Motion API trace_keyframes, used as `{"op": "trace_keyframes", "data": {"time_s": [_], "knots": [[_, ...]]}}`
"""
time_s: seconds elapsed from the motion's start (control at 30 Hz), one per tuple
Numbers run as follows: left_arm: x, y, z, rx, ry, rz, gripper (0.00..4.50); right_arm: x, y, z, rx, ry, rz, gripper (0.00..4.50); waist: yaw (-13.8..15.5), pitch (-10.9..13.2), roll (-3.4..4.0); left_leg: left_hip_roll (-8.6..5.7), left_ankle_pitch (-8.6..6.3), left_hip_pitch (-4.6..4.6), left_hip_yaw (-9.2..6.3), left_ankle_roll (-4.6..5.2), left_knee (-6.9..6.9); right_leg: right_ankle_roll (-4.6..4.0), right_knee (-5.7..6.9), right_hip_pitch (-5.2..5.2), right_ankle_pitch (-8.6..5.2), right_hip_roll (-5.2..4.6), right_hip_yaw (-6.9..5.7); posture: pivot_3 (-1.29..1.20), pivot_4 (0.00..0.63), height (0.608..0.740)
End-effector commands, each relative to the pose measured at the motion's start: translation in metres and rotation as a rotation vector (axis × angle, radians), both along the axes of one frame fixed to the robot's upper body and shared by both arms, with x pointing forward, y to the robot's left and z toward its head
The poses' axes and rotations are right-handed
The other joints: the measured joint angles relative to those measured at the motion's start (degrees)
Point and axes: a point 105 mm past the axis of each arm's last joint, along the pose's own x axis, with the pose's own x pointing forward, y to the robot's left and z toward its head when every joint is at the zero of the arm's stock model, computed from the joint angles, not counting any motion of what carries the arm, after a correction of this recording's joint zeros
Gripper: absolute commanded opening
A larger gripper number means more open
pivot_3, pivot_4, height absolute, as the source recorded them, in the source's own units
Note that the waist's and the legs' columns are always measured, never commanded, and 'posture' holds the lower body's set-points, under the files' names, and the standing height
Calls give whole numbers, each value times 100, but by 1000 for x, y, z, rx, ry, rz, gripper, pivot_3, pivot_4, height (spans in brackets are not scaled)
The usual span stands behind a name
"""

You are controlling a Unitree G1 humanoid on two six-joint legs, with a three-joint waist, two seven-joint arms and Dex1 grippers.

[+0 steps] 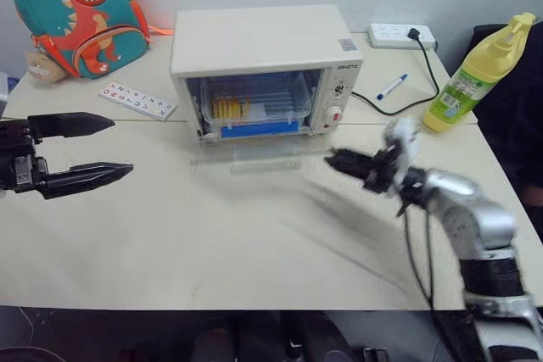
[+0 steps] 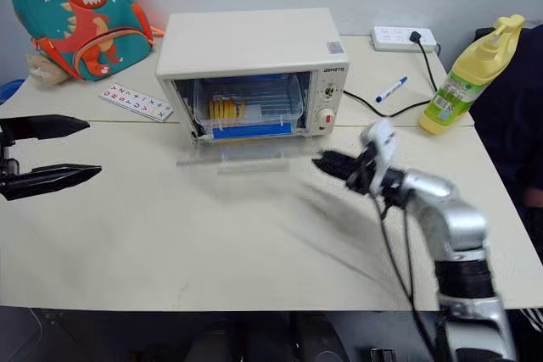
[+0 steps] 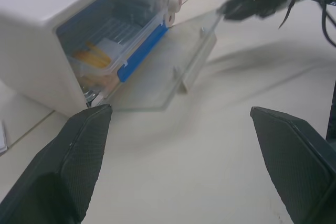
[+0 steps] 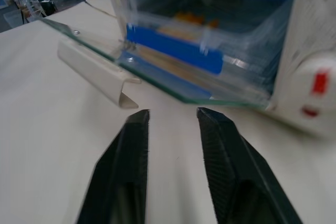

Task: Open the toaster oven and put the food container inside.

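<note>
Table (image 1: 212,252), pale and bare in front, stands against a light wall. On it the oven (image 1: 254,40) sits with its glass door (image 1: 254,154) dropped open; the container (image 1: 254,103) rests inside on the rack. Behind lie a dinosaur backpack (image 1: 76,14), a letter card (image 1: 137,100), a power strip (image 1: 400,36), a pen (image 1: 391,86) and a yellow bottle (image 1: 475,74). Left gripper (image 1: 89,150) hovers empty, fingers spread wide. Right gripper (image 4: 170,124), motion-blurred in the head views, points at the door's edge, fingers slightly parted, holding nothing.
</note>
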Motion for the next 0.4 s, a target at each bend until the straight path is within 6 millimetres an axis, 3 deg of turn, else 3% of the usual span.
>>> {"op": "trace_keyframes", "data": {"time_s": [0.03,0.2,0.4], "knots": [[-7,15,14,25,-42,39,4500,-25,-30,45,-40,-56,62,2639,10,1,1,0,0,2,-1,0,-6,0,-6,3,0,0,-1,0,150,740],[-9,29,22,35,-61,76,4500,-47,-58,61,-135,-17,91,4330,20,0,0,2,-4,4,1,7,-11,-5,-15,4,-6,2,-3,0,150,740],[-8,36,32,52,-95,95,4500,-49,-73,69,-112,-8,60,4459,-41,3,5,1,-4,9,8,8,-1,0,-4,7,-3,0,7,0,150,740]]}}
